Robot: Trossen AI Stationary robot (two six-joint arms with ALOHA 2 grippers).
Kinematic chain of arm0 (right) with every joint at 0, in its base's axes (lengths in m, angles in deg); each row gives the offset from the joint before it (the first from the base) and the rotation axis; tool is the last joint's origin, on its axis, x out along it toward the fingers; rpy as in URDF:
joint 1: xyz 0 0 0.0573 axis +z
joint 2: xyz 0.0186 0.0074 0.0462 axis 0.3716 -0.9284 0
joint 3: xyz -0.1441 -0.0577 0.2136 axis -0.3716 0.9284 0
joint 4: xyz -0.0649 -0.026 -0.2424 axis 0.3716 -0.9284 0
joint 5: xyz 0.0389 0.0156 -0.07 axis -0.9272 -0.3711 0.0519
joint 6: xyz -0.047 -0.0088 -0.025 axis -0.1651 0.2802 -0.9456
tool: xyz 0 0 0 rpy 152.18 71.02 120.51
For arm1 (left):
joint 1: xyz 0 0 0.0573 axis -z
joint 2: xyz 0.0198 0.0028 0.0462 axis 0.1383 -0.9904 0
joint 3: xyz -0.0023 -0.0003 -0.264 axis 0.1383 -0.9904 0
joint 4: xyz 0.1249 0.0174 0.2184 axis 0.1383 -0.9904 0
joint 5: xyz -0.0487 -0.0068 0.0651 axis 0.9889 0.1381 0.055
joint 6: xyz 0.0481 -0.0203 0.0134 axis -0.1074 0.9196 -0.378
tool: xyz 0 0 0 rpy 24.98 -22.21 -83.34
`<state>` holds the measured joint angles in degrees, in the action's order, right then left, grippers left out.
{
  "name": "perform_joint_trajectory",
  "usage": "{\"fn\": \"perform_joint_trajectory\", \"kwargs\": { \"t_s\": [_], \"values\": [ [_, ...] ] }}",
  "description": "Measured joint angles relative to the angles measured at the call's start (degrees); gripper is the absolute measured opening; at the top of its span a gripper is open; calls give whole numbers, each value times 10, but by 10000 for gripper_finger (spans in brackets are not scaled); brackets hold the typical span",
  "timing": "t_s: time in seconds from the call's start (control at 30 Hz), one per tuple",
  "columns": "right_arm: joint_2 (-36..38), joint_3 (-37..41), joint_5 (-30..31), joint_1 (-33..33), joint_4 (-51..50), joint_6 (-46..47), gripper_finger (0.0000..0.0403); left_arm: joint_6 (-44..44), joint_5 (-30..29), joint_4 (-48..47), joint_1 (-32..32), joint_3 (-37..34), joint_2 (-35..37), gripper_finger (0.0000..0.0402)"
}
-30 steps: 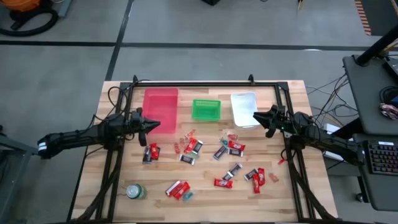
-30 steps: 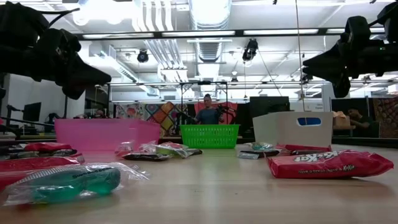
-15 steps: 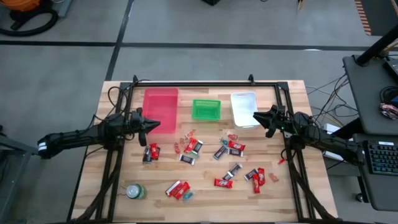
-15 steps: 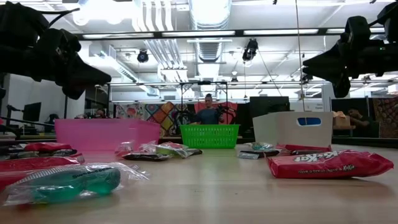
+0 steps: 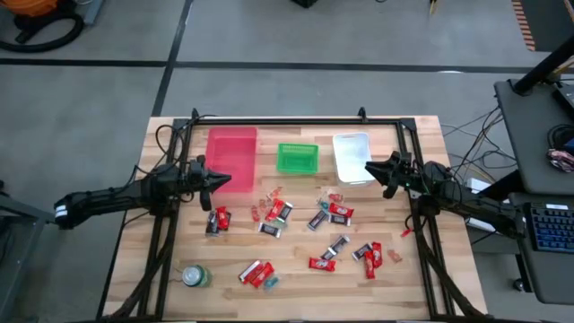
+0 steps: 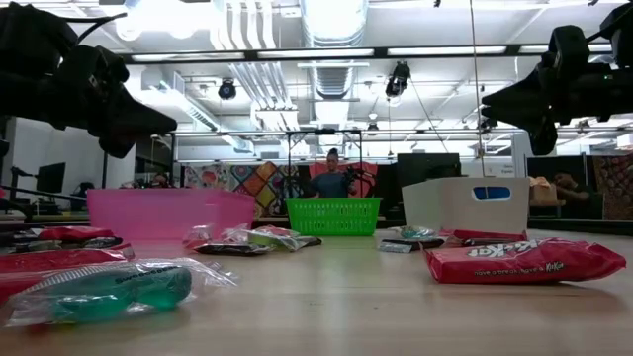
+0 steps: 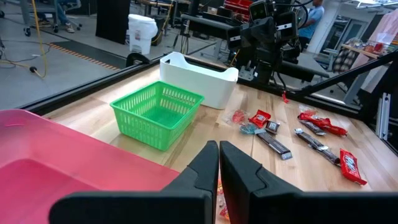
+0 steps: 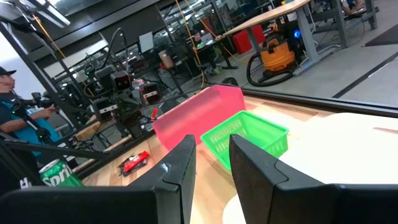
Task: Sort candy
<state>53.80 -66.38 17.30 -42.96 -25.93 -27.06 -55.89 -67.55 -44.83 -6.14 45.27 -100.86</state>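
Red- and brown-wrapped candy (image 5: 276,212) lay scattered on the wooden desk (image 5: 296,287) before an empty green mesh basket (image 5: 297,158); sorting appeared unstarted. Left claw (image 5: 218,178) was together, right claw (image 5: 374,170) slightly apart; neither held anything.

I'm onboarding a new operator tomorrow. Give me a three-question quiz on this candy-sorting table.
1. True or false: the green basket stands between the pink bin and the white bin.
2. Which gripper is shut: A left, B right?
3. Fill in: the green can stands near the table's front ____ corner.

Key: 1 true; 2 A; 3 left.
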Motion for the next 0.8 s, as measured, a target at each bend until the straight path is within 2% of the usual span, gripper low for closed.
{"fn": "perform_joint_trajectory", "kwargs": {
  "t_s": [0.37, 0.4, 0.47, 0.53, 0.6, 0.7, 0.8],
  "values": [
    [0, 0, -1, 0, 2, 1, 91, 7, 0, 2, 0, 0, 0, 0],
    [0, 0, -1, 0, 2, 8, 91, 30, 0, 9, 0, 0, 0, 0],
    [0, 0, -1, 0, 3, 37, 91, 143, 3, 32, 0, 0, 0, 0],
    [0, 0, -1, 0, 5, 72, 91, 215, -29, 61, 0, 0, -1, 0],
    [0, 0, 2, 0, 9, 106, 91, 240, -47, 96, 0, 0, -3, 0],
    [0, 0, 30, 0, 12, 169, 91, 235, -12, 195, 4, -2, -10, 0],
    [0, 0, 32, 0, 15, 166, 91, 197, 44, 298, 10, -2, -28, 0]
  ]
}}
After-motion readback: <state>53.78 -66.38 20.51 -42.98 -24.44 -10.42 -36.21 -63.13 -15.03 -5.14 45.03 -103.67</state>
